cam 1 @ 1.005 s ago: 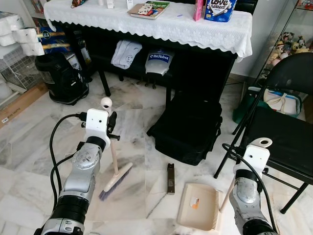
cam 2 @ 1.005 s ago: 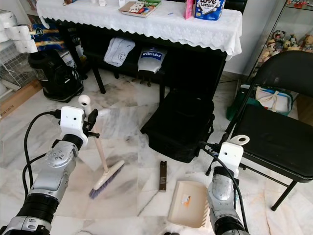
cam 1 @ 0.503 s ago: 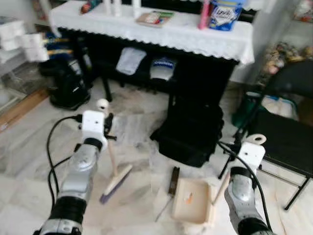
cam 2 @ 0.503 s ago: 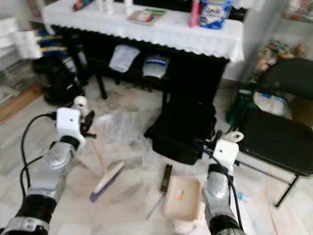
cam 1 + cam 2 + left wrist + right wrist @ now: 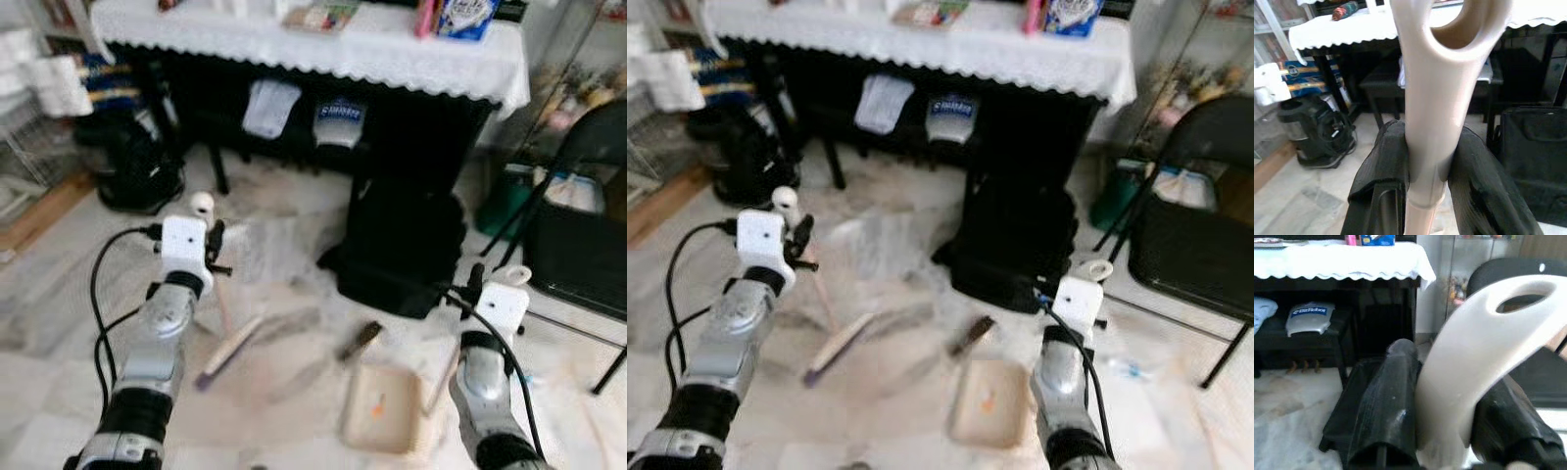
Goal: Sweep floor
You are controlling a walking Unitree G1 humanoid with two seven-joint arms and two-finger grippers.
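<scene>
My left tool (image 5: 1425, 186) is clamped on the brush (image 5: 235, 343) handle, its bristle head on the marble floor (image 5: 59, 323). My right tool (image 5: 1449, 431) grips the dustpan (image 5: 382, 419) handle, the pan lying just beside a dark bar (image 5: 359, 341).

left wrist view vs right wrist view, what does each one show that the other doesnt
Left wrist view: the left hand shut on the cream brush handle, with a black appliance on the floor.

Right wrist view: the right hand shut on the curved dustpan handle, with a black chair behind.

Both: the table with its white lace cloth and the black bag on the marble floor.
</scene>
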